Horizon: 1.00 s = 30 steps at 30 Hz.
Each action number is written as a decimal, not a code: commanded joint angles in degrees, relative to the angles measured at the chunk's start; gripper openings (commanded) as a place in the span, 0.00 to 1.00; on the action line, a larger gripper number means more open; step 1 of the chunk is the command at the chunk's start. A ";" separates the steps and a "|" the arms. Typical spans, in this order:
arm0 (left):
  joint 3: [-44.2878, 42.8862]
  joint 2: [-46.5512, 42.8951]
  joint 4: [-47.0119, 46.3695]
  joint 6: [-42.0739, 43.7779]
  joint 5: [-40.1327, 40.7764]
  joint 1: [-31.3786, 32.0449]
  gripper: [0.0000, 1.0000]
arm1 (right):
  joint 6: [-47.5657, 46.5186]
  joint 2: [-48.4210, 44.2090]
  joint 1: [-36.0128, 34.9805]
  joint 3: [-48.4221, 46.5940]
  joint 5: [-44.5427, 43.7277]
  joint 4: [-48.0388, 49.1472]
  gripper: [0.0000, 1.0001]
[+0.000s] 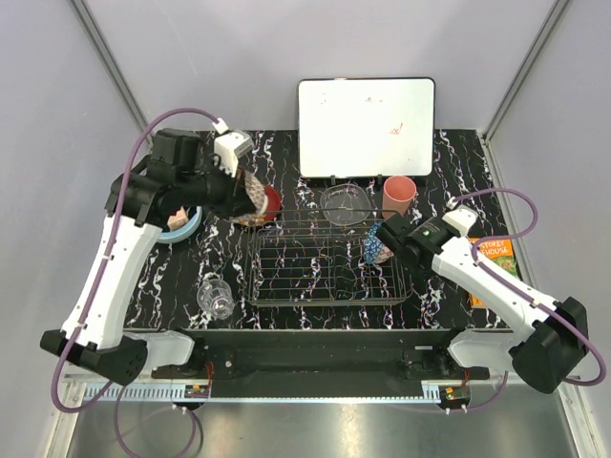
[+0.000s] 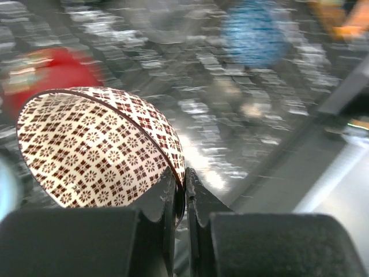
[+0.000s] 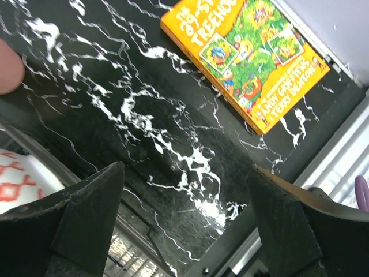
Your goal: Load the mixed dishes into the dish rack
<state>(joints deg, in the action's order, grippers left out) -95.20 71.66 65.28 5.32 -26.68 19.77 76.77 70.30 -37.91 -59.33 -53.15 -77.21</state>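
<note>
Glass nearest the bases: small clear glass (image 1: 216,296) upright on the black marbled table (image 1: 449,172), just off the near-left corner of the dish rack (image 1: 305,267). Rack sits mid-table and is mostly unloaded. The blue patterned bowl (image 1: 374,246) stands on edge at its right end.

Right gripper (image 1: 387,234) hangs just beside that bowl. In the wrist view its fingers (image 3: 86,213) are spread wide around nothing, with only table and an orange picture book (image 3: 248,57) beneath them.

Left gripper (image 2: 180,179) is farther back, off the rack's far-left corner. Jaws are pinched narrow on the rim of the beige lattice-patterned bowl (image 2: 98,150). The bowl is tipped on edge, its mouth turned to the camera's left and its body hanging to one side of the fingers. It appears to be off the table, though the wrist view's background is blurred. Red lacquer bowl (image 1: 272,200) lies just behind it.

Judged step: carrying the lattice bowl to the rack. The next move calls for swinging it rightward and nearer, over the open left slots. It then needs lowering on edge between prongs and releasing once the wires bear it. A thin rim grip could let it pivot.

Far row: clear glass bowl (image 1: 346,203) and pink plastic cup (image 1: 399,194) wait behind the rack. A white board (image 1: 366,127) stands beyond them.
</note>
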 commanded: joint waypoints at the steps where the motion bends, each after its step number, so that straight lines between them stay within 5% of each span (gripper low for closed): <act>1: -1.57 3.48 -5.85 -9.43 -22.34 2.20 0.00 | 1.80 0.45 0.91 2.02 3.91 0.65 0.94; 9: 0.36 7.97 -17.81 -19.55 -31.24 13.79 0.00 | -1.36 1.85 1.00 6.68 14.46 11.71 0.93; 19: 11.51 6.56 -31.95 -29.75 -36.43 16.79 0.00 | -4.61 2.91 1.00 5.98 20.89 15.95 0.90; 30: 19.43 12.97 -51.63 -51.25 -38.80 24.78 0.00 | -3.56 -6.66 1.00 -0.77 9.74 7.96 0.92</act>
<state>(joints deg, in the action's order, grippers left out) -76.20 82.00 28.62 -33.47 -60.80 42.30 72.29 68.86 -36.71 -54.24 -36.71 -64.75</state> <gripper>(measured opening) 0.096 0.914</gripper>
